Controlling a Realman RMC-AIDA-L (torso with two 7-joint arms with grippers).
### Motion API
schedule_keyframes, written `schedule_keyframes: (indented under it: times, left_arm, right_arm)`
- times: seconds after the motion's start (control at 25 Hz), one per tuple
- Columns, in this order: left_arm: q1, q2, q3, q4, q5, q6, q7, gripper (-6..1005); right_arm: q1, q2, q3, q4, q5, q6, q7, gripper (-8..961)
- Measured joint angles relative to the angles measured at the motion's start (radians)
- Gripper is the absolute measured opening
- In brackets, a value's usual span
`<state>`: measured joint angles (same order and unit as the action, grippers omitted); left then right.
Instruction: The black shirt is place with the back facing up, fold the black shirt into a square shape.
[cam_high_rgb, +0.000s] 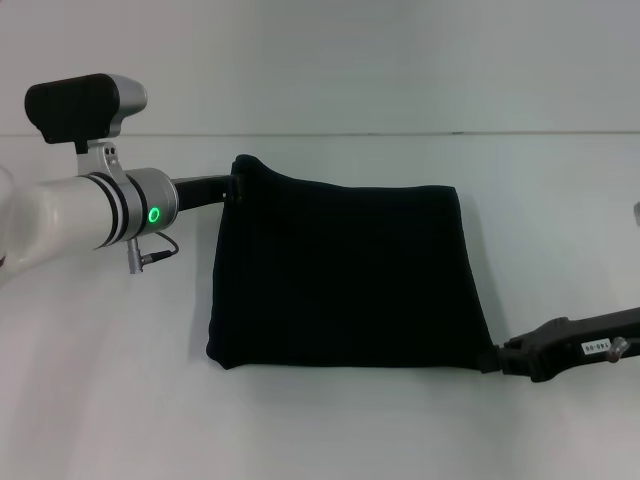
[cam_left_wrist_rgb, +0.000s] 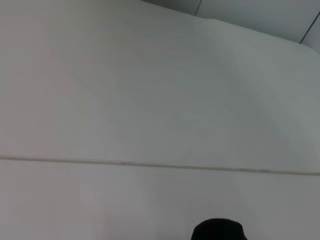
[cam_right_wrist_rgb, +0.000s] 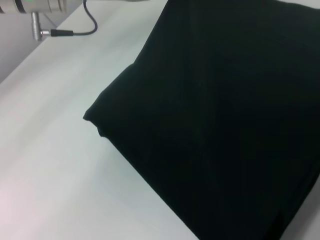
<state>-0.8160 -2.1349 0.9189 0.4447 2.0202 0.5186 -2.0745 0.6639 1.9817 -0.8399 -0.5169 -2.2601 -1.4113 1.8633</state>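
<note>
Black shirt (cam_high_rgb: 345, 275) lies folded near-square on the tabletop (cam_high_rgb: 100, 400); my left gripper (cam_high_rgb: 238, 187) meets its far-left corner, my right gripper (cam_high_rgb: 490, 358) its near-right. The right's fingers are closed, but I cannot tell the left's fingers' state; withdrawing while still pinching could drag the fold open.

Left gripper (cam_high_rgb: 236, 187) extended (fingers hidden); right gripper (cam_high_rgb: 492, 358) low.
</note>
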Motion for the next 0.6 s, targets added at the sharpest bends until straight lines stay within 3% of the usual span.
schedule_keyframes:
  times: [0.32, 0.6]
  left_arm:
    - [0.001, 0.000, 0.000, 0.000, 0.000, 0.001, 0.000, 79]
    - [0.005, 0.000, 0.000, -0.001, 0.000, 0.000, -0.001, 82]
  right_arm:
    - [-0.002, 0.000, 0.011, -0.009, 0.003, -0.005, 0.011, 11]
    - [-0.013, -0.025, 0.079, -0.013, 0.003, -0.025, 0.011, 96]
